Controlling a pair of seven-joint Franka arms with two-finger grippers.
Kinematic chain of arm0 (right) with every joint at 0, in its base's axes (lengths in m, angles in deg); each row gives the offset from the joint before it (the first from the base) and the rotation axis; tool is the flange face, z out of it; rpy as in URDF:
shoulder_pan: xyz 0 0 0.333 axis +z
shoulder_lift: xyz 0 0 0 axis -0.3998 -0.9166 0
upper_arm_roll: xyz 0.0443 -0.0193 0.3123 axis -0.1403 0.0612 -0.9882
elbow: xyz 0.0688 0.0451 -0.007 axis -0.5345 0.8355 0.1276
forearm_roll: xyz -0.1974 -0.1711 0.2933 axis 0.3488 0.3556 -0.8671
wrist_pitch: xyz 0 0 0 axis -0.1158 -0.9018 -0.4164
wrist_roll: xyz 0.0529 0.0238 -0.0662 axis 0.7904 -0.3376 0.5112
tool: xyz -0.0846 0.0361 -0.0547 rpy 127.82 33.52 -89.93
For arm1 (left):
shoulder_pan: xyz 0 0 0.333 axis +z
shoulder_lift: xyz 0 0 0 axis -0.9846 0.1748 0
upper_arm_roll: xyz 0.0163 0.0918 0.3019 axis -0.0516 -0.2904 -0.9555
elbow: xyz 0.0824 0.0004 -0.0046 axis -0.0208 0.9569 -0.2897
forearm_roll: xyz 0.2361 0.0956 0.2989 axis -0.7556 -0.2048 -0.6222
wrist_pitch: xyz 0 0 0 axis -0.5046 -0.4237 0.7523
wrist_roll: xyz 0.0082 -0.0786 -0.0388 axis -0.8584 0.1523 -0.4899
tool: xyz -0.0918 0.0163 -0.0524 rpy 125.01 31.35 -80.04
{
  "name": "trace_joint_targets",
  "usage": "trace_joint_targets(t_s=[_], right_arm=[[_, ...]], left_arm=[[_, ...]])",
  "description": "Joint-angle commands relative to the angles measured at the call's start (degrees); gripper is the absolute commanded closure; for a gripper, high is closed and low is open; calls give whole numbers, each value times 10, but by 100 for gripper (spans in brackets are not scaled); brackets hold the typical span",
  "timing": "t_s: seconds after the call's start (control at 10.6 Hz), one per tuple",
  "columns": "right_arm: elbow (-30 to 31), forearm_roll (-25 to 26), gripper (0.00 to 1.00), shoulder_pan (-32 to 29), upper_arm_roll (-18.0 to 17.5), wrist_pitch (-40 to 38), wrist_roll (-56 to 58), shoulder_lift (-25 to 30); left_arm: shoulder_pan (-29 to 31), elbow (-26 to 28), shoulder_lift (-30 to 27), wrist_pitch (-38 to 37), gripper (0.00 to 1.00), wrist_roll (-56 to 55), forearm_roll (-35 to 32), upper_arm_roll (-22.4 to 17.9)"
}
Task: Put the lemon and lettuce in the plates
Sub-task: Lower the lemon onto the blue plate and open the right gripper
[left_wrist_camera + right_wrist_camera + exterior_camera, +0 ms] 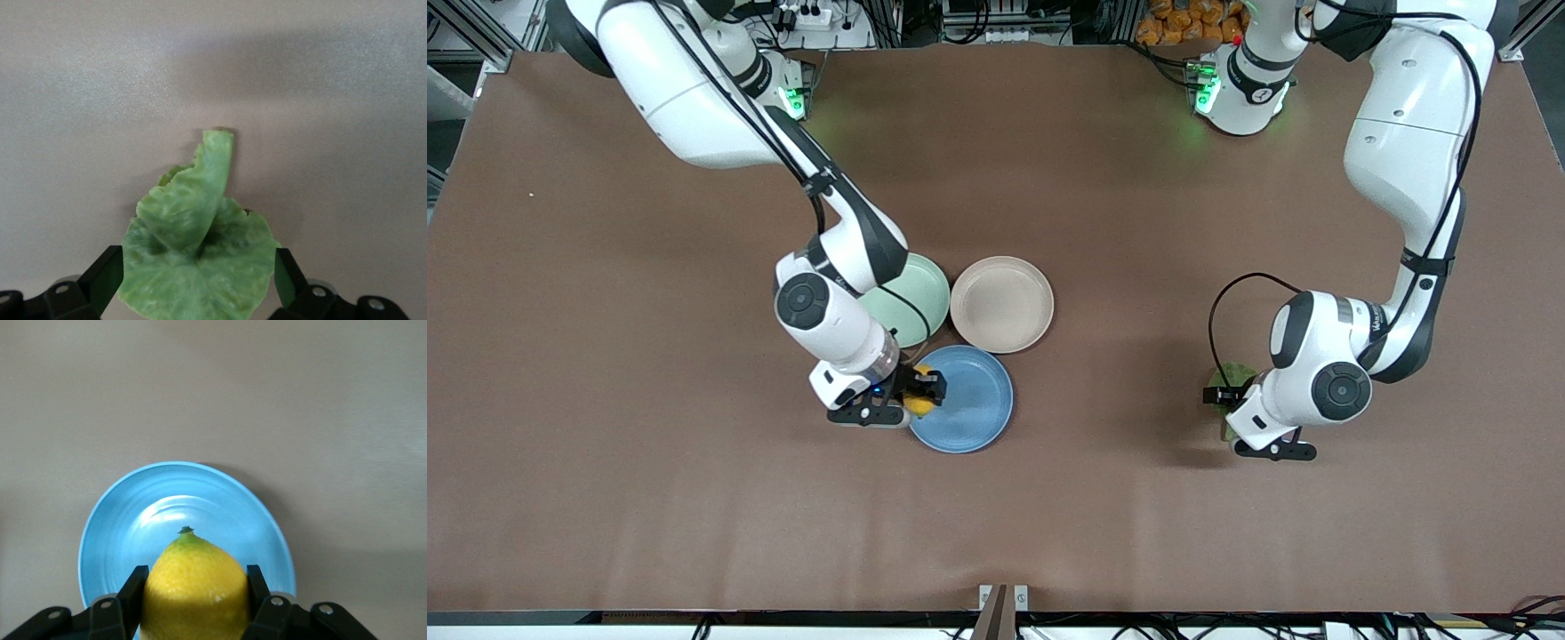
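Note:
My right gripper is shut on the yellow lemon and holds it just over the blue plate, at the rim toward the right arm's end. In the right wrist view the fingers press the lemon from both sides, with the blue plate under it. The beige plate is empty and lies farther from the front camera, touching the blue plate. My left gripper is open, low over the table, with its fingers on either side of the green lettuce leaf, which also shows in the front view.
A pale mint-green plate lies beside the beige plate, partly under my right arm. The three plates form a cluster near the table's middle. The brown table is bare round the lettuce.

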Motion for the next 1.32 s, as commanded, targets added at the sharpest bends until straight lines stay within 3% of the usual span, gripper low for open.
trace_joint_targets(t_s=[0.0,0.19,0.28,0.38,0.47,0.56,0.66,0.75,1.22], right_arm=[[-31,9,95,20,-6,34,-27,-37],[-40,18,95,31,-4,40,-29,-61],[-40,21,89,31,-4,43,-29,-66],[-40,22,85,30,-4,44,-29,-67],[-40,25,73,27,-3,43,-29,-67],[-40,26,55,26,1,43,-27,-67],[-40,33,37,26,8,43,-28,-68],[-40,36,0,24,10,42,-27,-66],[-49,26,0,21,14,13,-64,-52]], left_arm=[[0,-12,15,-1,0,14,-15,0],[1,-12,21,-1,0,14,-15,0],[1,-12,24,0,17,14,-13,0],[2,-12,24,1,65,14,-14,0],[2,-12,24,2,93,13,-14,0],[2,-12,23,2,100,13,-14,0],[2,-12,19,2,100,13,-14,0],[3,-13,14,2,100,12,-14,0],[13,-10,-44,-3,100,-9,-7,0]])
